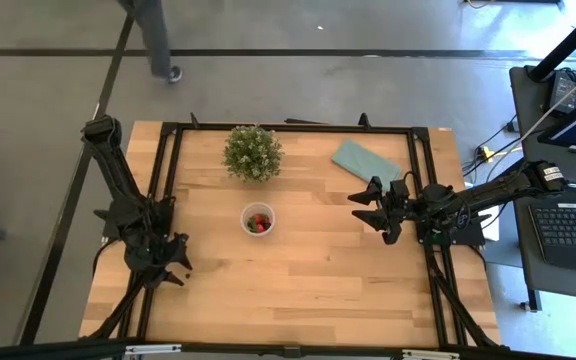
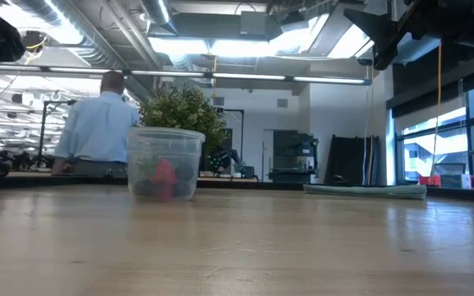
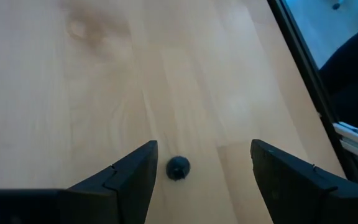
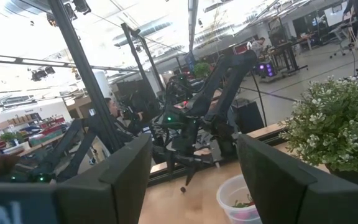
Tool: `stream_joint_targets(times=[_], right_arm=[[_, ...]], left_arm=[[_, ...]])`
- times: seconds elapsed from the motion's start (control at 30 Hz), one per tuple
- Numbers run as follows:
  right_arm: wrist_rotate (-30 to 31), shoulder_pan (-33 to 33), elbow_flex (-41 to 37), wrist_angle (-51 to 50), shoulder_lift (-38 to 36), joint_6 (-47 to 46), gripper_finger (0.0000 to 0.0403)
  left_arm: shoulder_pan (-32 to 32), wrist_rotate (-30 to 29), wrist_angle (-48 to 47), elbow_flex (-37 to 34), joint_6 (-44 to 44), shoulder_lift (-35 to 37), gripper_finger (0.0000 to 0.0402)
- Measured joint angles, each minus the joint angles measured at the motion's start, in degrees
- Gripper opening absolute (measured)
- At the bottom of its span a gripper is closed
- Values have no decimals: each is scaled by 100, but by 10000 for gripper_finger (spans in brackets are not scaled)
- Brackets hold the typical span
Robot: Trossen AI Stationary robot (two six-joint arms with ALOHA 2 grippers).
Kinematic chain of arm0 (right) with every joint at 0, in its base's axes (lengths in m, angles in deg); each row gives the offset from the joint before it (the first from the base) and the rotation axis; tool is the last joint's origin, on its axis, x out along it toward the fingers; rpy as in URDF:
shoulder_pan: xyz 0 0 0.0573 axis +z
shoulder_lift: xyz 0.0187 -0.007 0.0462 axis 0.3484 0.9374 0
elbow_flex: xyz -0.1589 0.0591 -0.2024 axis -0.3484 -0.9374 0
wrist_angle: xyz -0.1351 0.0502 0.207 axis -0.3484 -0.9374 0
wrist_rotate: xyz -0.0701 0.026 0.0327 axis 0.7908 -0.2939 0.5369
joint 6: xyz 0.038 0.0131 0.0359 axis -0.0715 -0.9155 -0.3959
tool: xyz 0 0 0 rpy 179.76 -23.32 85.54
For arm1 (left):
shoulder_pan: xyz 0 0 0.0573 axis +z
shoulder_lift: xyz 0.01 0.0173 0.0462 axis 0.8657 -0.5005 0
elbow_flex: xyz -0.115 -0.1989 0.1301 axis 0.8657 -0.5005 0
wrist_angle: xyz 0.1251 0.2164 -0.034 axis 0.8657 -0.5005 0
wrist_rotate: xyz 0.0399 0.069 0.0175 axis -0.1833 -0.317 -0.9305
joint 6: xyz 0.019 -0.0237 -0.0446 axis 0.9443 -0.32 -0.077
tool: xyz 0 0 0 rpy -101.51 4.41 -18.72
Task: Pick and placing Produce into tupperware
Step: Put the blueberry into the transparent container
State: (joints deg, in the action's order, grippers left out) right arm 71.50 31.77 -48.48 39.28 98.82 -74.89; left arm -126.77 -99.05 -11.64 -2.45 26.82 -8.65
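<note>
The tupperware point(image 1: 258, 218) is a small clear round cup standing at the table's middle, and it holds red and dark produce point(image 2: 164, 175). One more dark berry point(image 3: 178, 168) lies on the wood near the table's left edge. My left gripper point(image 3: 201, 171) is open and low over it. The berry sits between the two fingers, closer to one of them, and touches neither. My right gripper point(image 1: 370, 212) hangs open above the table to the right of the cup. It points toward the cup point(image 4: 241, 200) and holds nothing.
A bushy potted plant point(image 1: 252, 153) stands just behind the cup. A flat teal cloth point(image 1: 365, 160) lies at the far right. A black frame rail point(image 3: 303, 68) runs along the table's edge beside my left gripper. Bare wood stretches across the near half. A person point(image 2: 97, 123) is beyond the table.
</note>
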Motion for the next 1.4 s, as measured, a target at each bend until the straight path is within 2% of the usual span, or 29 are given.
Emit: stream_joint_targets(times=[0.23, 0.57, 1.07, 1.23, 1.4], right_arm=[[1, 1, 0, 2, 0, 142, 239], [1, 1, 0, 3, 0, 117, 238], [1, 2, 0, 4, 0, 131, 239], [1, 1, 0, 7, 0, 133, 239], [1, 1, 0, 5, 0, 111, 239]], left_arm=[[2, 112, 36, 0, 159, -1, 247], [2, -162, 176, 0, 1655, -429, 247], [4, -206, 1098, 27, 1647, -1937, 245], [7, -135, 1088, 33, 1648, -2092, 218], [-50, -56, 1069, 33, 1166, -2090, 189]])
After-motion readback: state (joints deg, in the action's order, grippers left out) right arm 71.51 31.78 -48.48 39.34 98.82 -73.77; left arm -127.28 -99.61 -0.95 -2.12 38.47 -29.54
